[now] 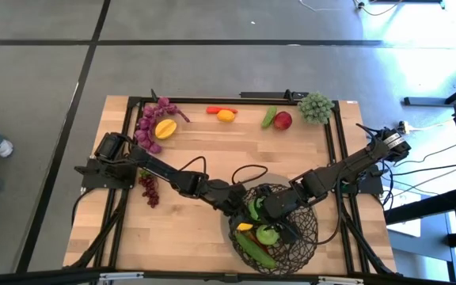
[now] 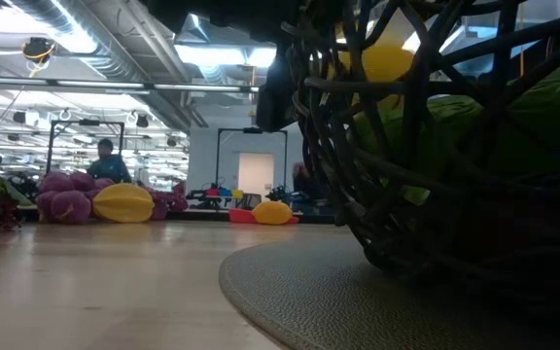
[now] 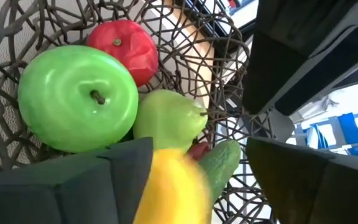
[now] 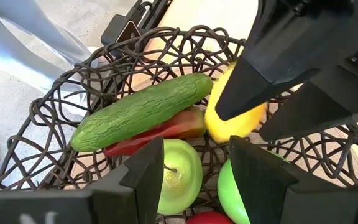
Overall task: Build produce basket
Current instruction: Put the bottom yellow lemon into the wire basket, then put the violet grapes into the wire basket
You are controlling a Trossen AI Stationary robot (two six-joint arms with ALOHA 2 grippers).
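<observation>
The dark woven basket (image 1: 311,237) stands at the table's near middle on a round grey mat (image 2: 290,292). In it lie a cucumber (image 4: 142,109), a red chili (image 4: 160,134), a green apple (image 3: 76,96), a red apple (image 3: 123,46) and a green pear-like fruit (image 3: 166,118). My left gripper (image 1: 244,212) is open over the basket's left side. A blurred yellow lemon (image 3: 169,186) sits between its fingers, close against one finger (image 3: 92,180). My right gripper (image 4: 196,149) is open and empty over the fruit, reaching in from the right. My left gripper points mostly sideways over the basket with the lemon (image 4: 232,118) at its fingertips, above the other fruit. The gap between the fingers is wider than the lemon. I cannot tell whether the near finger touches it.
Along the table's far edge lie purple grapes (image 1: 153,123), a yellow fruit (image 1: 165,128), a chili with a lemon (image 1: 224,114), a green vegetable and a red apple (image 1: 277,119), and green grapes (image 1: 315,107). Red grapes (image 1: 149,188) lie by the left arm.
</observation>
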